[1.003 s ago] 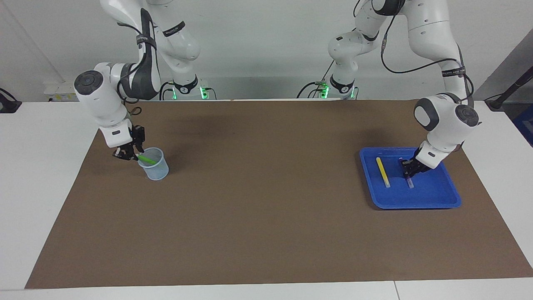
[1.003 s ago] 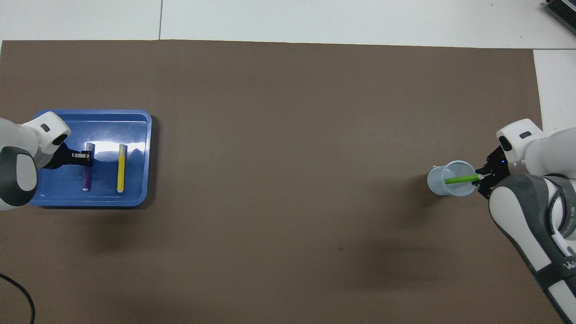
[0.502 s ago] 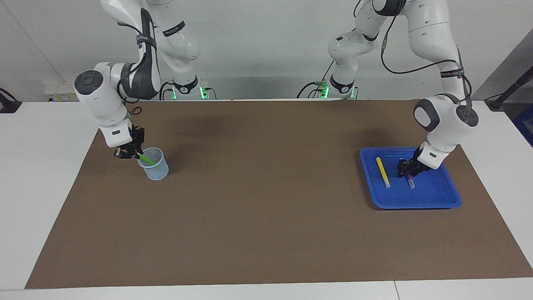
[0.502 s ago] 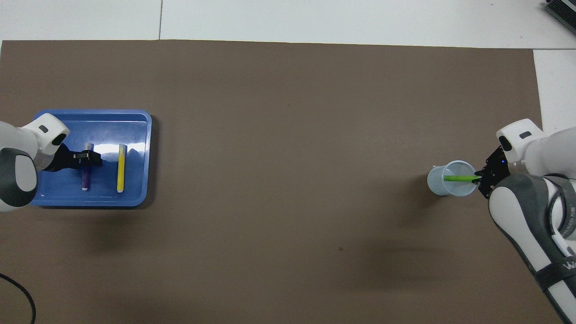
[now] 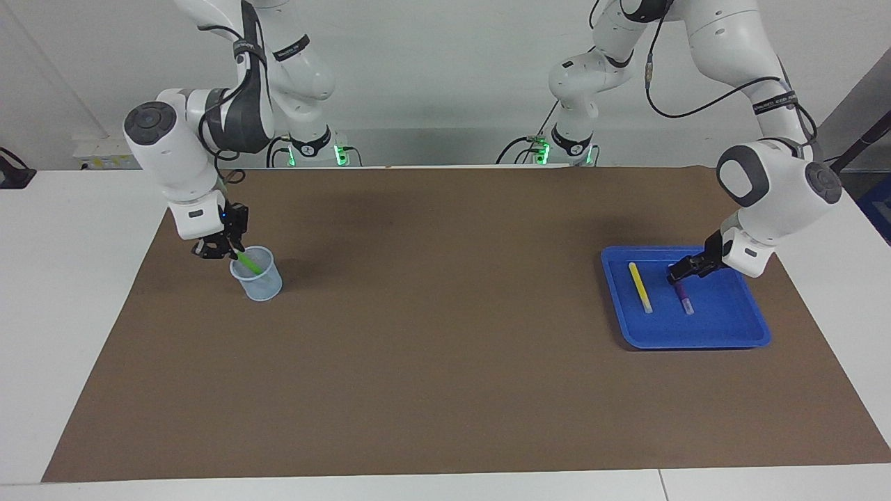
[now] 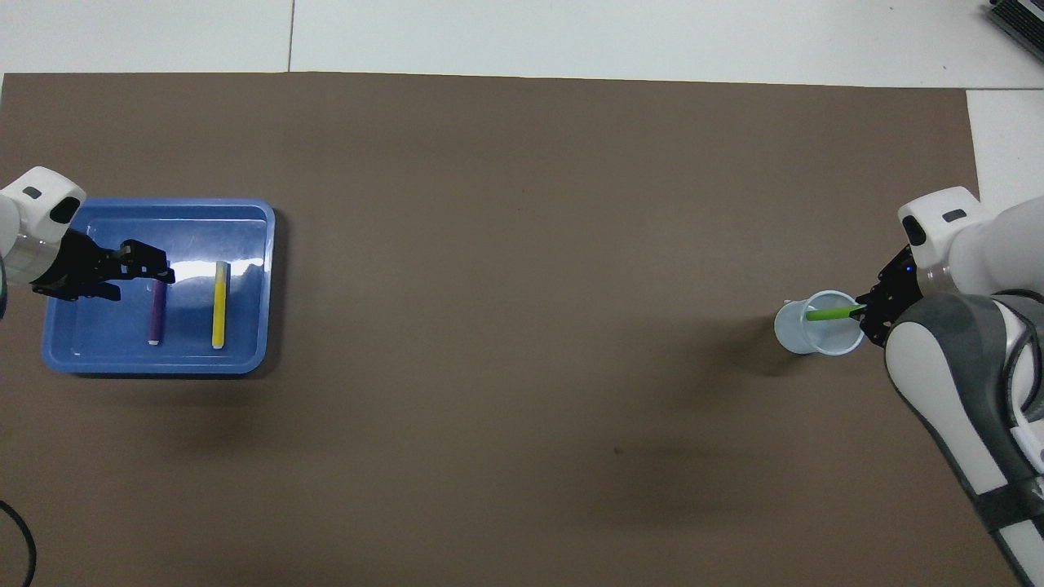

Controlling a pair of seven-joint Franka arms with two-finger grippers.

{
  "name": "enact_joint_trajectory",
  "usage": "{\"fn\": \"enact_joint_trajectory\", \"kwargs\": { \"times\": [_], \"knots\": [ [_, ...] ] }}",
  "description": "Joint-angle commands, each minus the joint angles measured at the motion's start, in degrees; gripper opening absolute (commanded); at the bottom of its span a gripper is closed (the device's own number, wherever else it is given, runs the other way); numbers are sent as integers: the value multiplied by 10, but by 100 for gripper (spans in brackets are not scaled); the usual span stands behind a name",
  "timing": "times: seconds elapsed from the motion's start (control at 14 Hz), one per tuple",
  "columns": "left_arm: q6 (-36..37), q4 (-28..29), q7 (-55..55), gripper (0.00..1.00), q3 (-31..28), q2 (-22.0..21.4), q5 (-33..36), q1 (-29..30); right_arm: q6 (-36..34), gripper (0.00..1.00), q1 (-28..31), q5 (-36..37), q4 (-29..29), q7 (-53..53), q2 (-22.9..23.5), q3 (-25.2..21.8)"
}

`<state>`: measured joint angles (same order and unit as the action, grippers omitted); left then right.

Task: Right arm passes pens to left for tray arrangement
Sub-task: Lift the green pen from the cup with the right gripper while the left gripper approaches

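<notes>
The blue tray point(image 5: 696, 342) point(image 6: 245, 220) lies toward the left arm's end of the table. A yellow pen point(image 5: 640, 287) point(image 6: 218, 304) and a purple pen point(image 5: 685, 298) point(image 6: 155, 314) lie side by side in it. My left gripper point(image 5: 676, 276) point(image 6: 151, 265) hangs open just over the purple pen's end farther from the robots, with nothing in it. Toward the right arm's end, my right gripper point(image 5: 223, 250) point(image 6: 864, 311) is shut on the upper end of a green pen point(image 5: 246, 264) point(image 6: 828, 313). That pen leans inside a translucent cup point(image 5: 259, 282) point(image 6: 803, 334).
A brown mat point(image 5: 445, 348) point(image 6: 522, 244) covers the table between the cup and the tray. White tabletop borders the mat on every side but the robots'.
My left gripper opened, let go of the purple pen and rose off it toward its own end of the tray. My right gripper closed on the green pen and lifted slightly.
</notes>
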<state>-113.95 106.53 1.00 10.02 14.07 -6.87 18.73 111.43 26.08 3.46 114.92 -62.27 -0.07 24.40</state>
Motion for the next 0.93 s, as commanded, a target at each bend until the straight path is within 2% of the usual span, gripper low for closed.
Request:
{"fn": "enact_joint_trajectory", "kwargs": {
  "times": [0.0, 0.07, 0.22, 0.5, 0.72, 0.86],
  "knots": [
    [46, -15, 53, 91, -1, -24, -30, -16, -83, 0, -32, -11, -69, 67, 2, 6],
    [50, -15, 78, 91, 0, -34, -43, -22, -113, 0, -46, -39, -92, 97, 2, 6],
    [52, -15, 143, 91, 0, -51, -93, -34, -151, 0, -73, -49, -125, 153, 0, 6],
    [47, -14, 298, 91, 0, -79, -169, -67, -158, 0, -97, -63, -128, 194, -5, 7],
    [22, -11, 455, 91, 0, -93, -226, -108, -147, 0, -120, -210, -127, 365, -5, 10],
    [-27, -3, 548, 91, 0, -101, -238, -135, -100, 0, -160, -238, -118, 472, -7, 10]
  ]
}}
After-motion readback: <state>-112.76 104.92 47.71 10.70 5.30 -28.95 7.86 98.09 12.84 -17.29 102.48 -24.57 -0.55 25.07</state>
